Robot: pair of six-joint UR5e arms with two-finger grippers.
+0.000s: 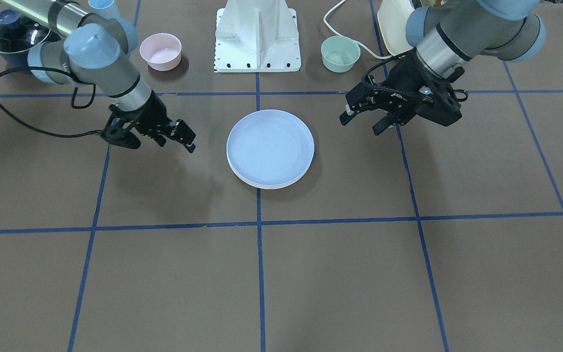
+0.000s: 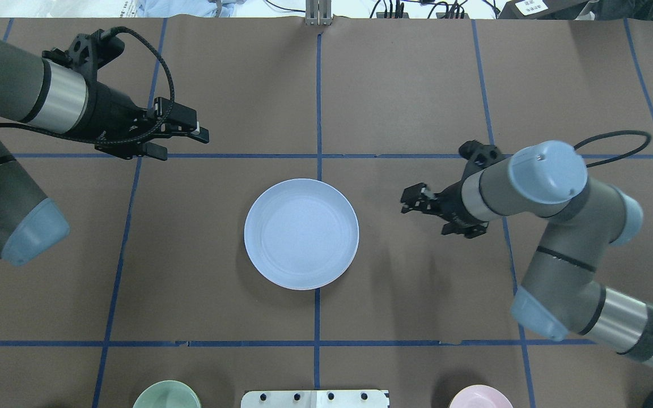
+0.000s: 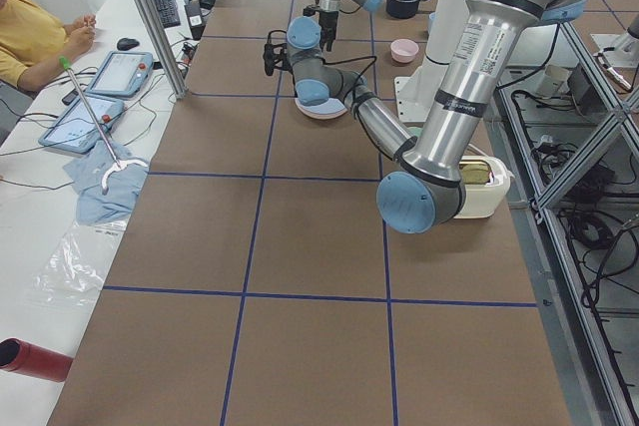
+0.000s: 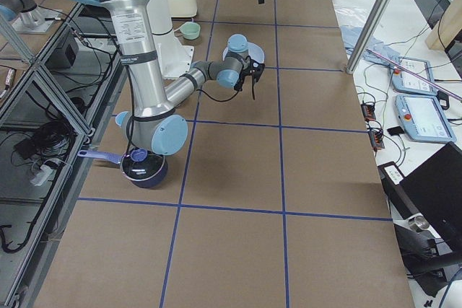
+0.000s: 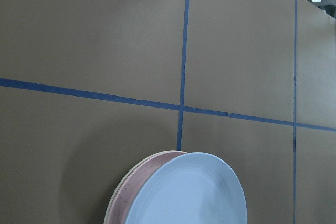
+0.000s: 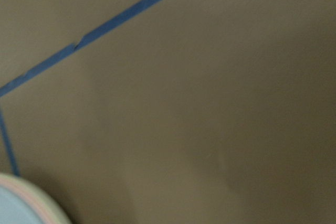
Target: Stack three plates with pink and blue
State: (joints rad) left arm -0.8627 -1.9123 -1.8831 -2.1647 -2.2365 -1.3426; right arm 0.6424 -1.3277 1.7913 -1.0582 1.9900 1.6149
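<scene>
Overhead & front views read almost as a single plate: the blue plate (image 2: 301,232) on top, mid-table (image 2: 417,85), sitting over a tape line between two crosses. Front view adds pale rims peeking out under its near edge, but colours are hard to tell there. The left wrist cam shows the layers: pink plate (image 5: 142,179) directly under the blue, and the cream-white plate (image 5: 116,195) rim outside that at the bottom. All 3 are nested, approx. concentric. The right wrist cam is blurred & catches only a sliver of the stack's rim in its lower-left corner.

The left gripper (image 2: 185,146) has its fingers spread wide w/ nothing btwn them, well apart from the stack, by a tape line. The right gripper (image 2: 425,220) is also spread & empty, near the stack's other side but not touching it. Side views are too small to add more.

Pink bowl (image 1: 160,51) & green bowl (image 1: 340,54) sit either side of the robot base (image 1: 258,34), apart from the plates.
</scene>
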